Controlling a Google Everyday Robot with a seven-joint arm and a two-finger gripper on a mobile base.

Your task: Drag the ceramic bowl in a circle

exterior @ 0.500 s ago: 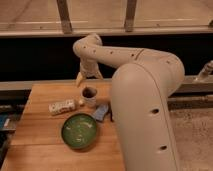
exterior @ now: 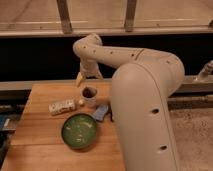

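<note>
Robot arm (exterior: 145,75) bends over a wooden table (exterior: 40,145). Its gripper (exterior: 80,78) hangs near the far edge, just behind a white cup (exterior: 89,96) (it is spread open). The green ceramic bowl (exterior: 79,131) sits toward the near edge, with bare wood to its left. A white packet (exterior: 61,106) and a blue cloth (exterior: 101,113) lie close behind it.
</note>
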